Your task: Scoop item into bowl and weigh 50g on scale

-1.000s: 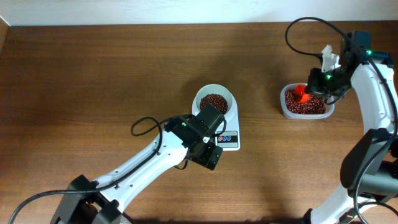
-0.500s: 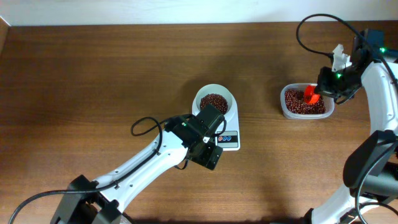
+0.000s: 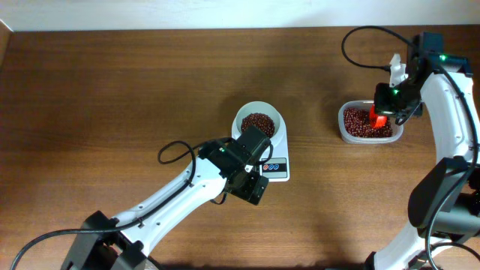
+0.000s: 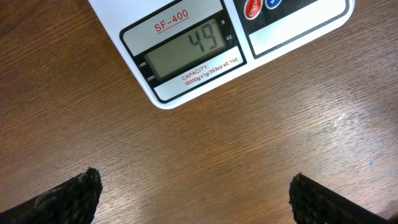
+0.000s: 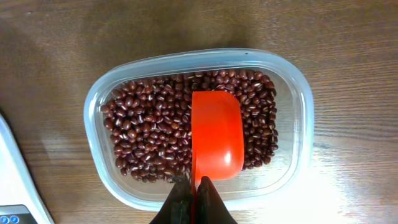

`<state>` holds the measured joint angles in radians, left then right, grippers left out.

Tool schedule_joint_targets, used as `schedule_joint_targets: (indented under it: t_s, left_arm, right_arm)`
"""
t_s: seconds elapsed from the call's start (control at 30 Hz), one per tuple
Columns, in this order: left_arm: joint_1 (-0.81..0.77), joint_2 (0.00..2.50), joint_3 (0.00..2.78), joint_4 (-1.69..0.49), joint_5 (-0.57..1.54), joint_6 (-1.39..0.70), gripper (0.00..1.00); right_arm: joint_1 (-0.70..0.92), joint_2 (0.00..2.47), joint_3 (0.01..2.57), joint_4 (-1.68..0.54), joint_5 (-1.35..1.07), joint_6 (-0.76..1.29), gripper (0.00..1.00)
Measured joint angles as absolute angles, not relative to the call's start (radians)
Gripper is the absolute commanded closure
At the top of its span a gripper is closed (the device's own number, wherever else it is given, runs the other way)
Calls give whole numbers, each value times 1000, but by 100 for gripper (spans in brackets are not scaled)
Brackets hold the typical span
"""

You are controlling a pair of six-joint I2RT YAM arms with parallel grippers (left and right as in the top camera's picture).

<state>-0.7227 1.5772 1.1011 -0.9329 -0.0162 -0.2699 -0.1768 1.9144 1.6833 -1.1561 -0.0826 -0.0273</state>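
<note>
The white bowl [image 3: 259,121] holds a heap of dark reddish-brown beans [image 3: 258,122] and stands on the white scale [image 3: 276,162]. The scale [image 4: 186,50] fills the top of the left wrist view, its display reading 49. My left gripper [image 4: 194,196] hovers open over bare wood just in front of the scale. My right gripper [image 5: 194,188] is shut on the handle of a red scoop [image 5: 216,134], which sits turned on its side over the beans [image 5: 149,134] in the clear tub [image 5: 102,180]. In the overhead view the red scoop [image 3: 379,116] is just right of the tub's middle.
The clear plastic tub [image 3: 342,129] sits right of the scale on the wooden table [image 3: 112,90]. My left arm [image 3: 187,191] reaches in from the lower left. My right arm [image 3: 450,112] runs down the right edge, with black cables looping above it.
The right gripper with the red scoop swung slightly right, then came back left, staying over the tub. The left arm and the scale have not moved.
</note>
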Motion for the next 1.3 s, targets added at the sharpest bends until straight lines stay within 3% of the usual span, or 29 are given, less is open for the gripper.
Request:
schedule_joint_targets:
  t_s: [0.67,0.97,1.3]
  left_arm:
    - [-723,1577,1101,-933,-16,-270,1]
    - [-723,1577,1101,-933,-16,-270,1]
    - [-723,1577,1101,-933,-16,-270,1]
  right_arm:
    - [-192,1915,1734,-1179,-54,-57,96]
    - [-406,1915,1735,-1225,-451,-245,96]
    - [-392,1915,1735,-1242,-744,-396,96]
